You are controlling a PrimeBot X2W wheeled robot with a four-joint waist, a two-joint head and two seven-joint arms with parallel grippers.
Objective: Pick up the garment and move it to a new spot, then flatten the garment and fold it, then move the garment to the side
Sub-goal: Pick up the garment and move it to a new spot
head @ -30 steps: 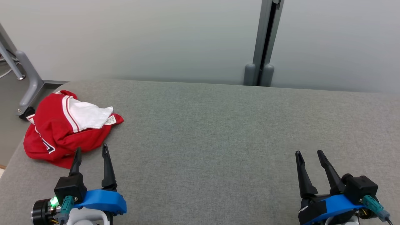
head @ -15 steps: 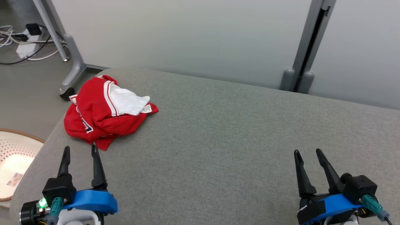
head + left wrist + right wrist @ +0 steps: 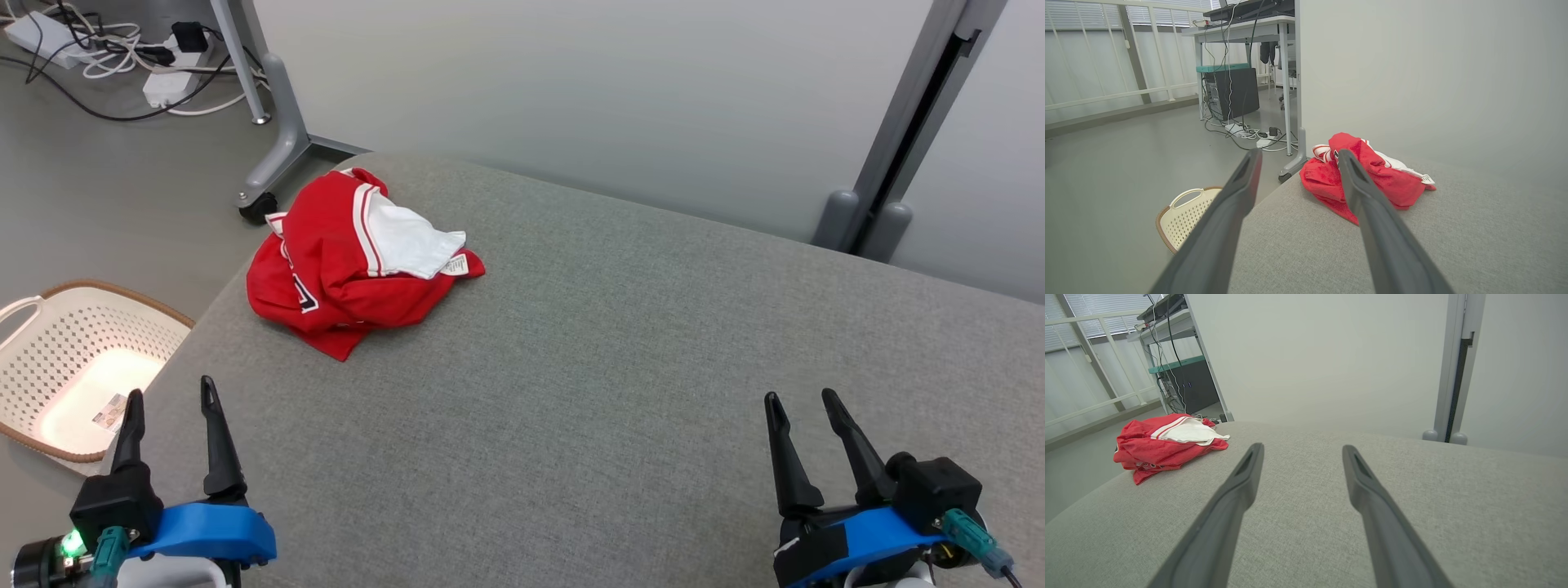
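A crumpled red garment [image 3: 343,261] with white trim and a white inner part lies near the far left corner of the grey cushioned surface [image 3: 588,367]. It also appears in the left wrist view as the garment [image 3: 1372,179] and in the right wrist view as the garment [image 3: 1163,447]. My left gripper [image 3: 170,396] is open at the lower left, over the surface's left edge and well short of the garment. My right gripper [image 3: 802,398] is open at the lower right, far from the garment, with nothing between its fingers.
A white perforated basket [image 3: 77,359] with a brown rim stands on the floor left of the surface. A wheeled desk leg [image 3: 273,151] and cables with a power strip [image 3: 122,57] lie beyond the corner. A pale wall and a grey post [image 3: 906,139] stand behind.
The head camera has turned left, so the garment now sits further right and higher in the picture and the basket has come into view. Both grippers stay open.
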